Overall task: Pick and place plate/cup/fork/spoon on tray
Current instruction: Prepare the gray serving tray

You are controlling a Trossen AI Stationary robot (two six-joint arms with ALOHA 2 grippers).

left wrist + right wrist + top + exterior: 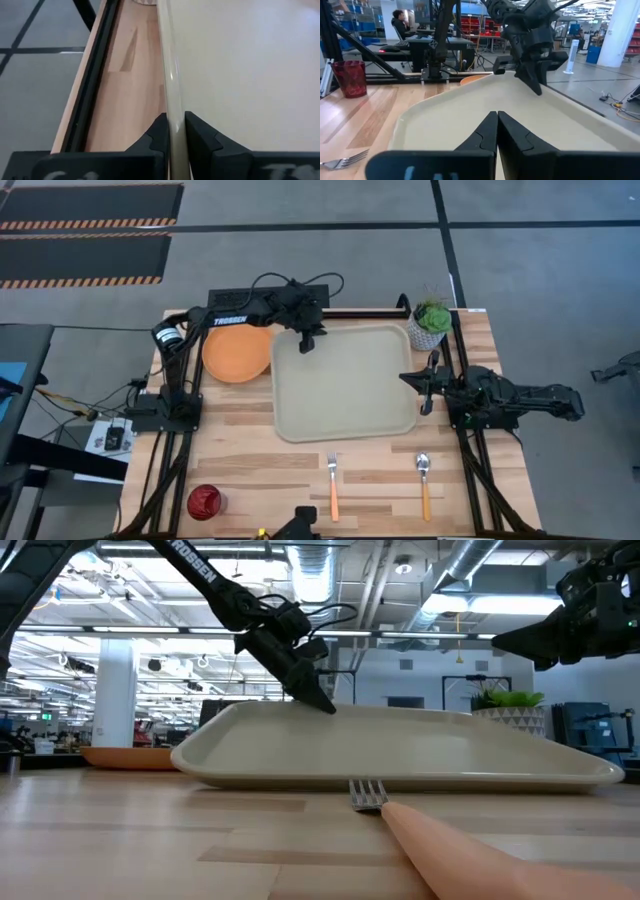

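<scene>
The pale beige tray (345, 380) lies mid-table. My left gripper (308, 343) is shut on its far rim near the far left corner, which also shows in the low view (325, 705) and the left wrist view (172, 135). My right gripper (410, 380) is shut and hovers above the tray's right edge, touching nothing (497, 125). The orange plate (238, 352) lies flat on the table left of the tray. The red cup (204, 502) stands at the near left. The fork (333, 485) and the spoon (424, 480) lie in front of the tray. My left gripper pinches the tray's raised far rim (172, 100) near the far left corner, one finger inside the tray and one outside. The fingers come slanting down from the left. In the low view the tray (400, 755) looks tilted, far left part raised, near edge on the table.
A white pot with a green plant (430, 325) stands at the tray's far right corner. The arm bases and black frame rails run along the table's left and right sides. Bare wood lies between the cup and the fork.
</scene>
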